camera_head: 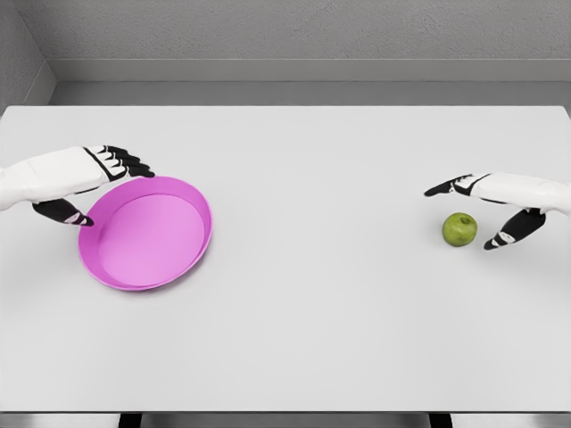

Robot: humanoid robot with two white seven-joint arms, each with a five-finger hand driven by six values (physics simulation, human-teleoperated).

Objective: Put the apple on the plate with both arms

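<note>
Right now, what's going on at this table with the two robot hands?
A humanoid robot is working at a white table. Its left hand is at the far left rim of a pink plate, fingers spread around the edge; the plate looks tilted. Its right hand is open around a green apple on the right, not visibly gripping it. The apple is not yet on the plate.

— What carries everything here?
— A plain white bench point(294, 321), wide and flat, its near edge at the bottom of the view and its far edge short of a grey wall.
— And what lies on it?
— A magenta plate point(183, 254) toward the left edge, tilted rather than flat. A green apple point(459, 229) sits near the right edge, upright, stem up, well apart from the plate.
</note>
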